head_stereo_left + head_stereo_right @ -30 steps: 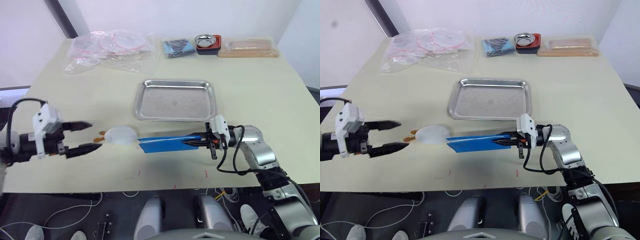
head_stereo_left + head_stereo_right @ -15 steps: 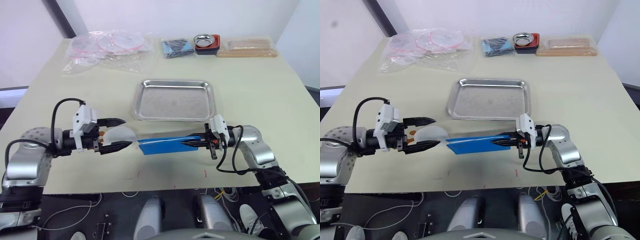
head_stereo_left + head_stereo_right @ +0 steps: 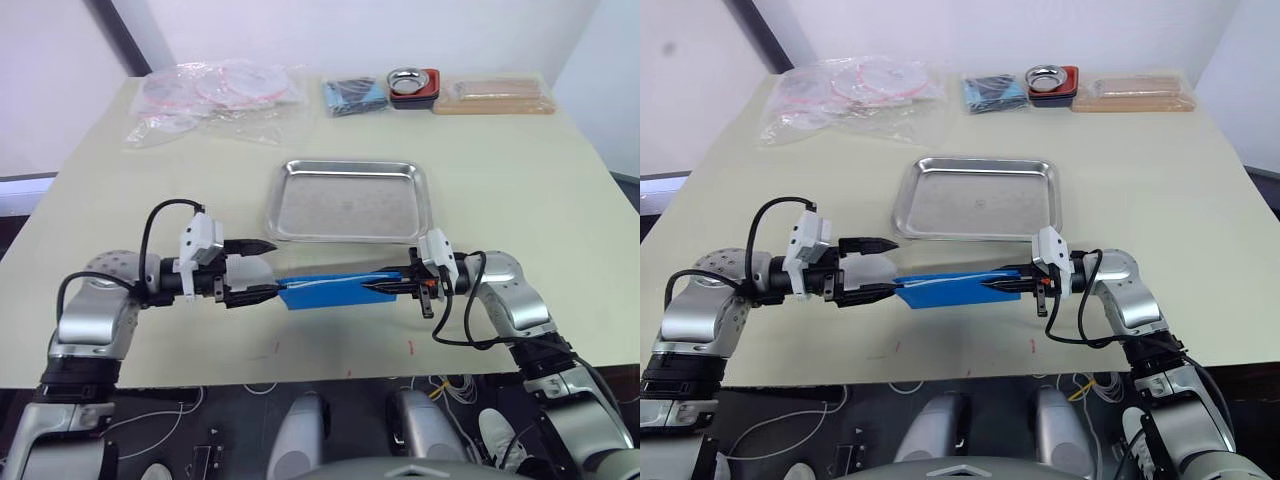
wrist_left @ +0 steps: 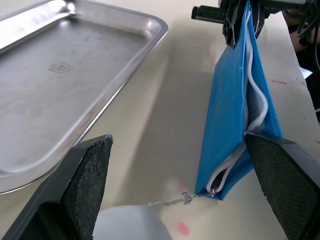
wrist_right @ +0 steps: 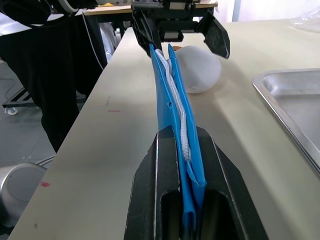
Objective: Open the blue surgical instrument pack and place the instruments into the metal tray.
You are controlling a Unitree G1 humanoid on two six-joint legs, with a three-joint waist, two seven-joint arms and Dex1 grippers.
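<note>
Table | right gripper pinching pack | left gripper spread beside

1. The blue surgical instrument pack is smooth bright blue cloth with a faint sheen; its white zipper runs along the open edge, and pale grey lining shows inside.
2. The metal tray, just beyond the pack, is brushed steel, dull on its floor, shiny along the raised rim.
3. My fingers are matt black with a finely grainy face.
4. The table under the pack is matt cream, smooth, with small red marks.
5. Far behind the tray, clear crinkled plastic bags glint glossy.
6. Beside my left fingers lies a white rounded lump, matt and soft-looking.
</note>
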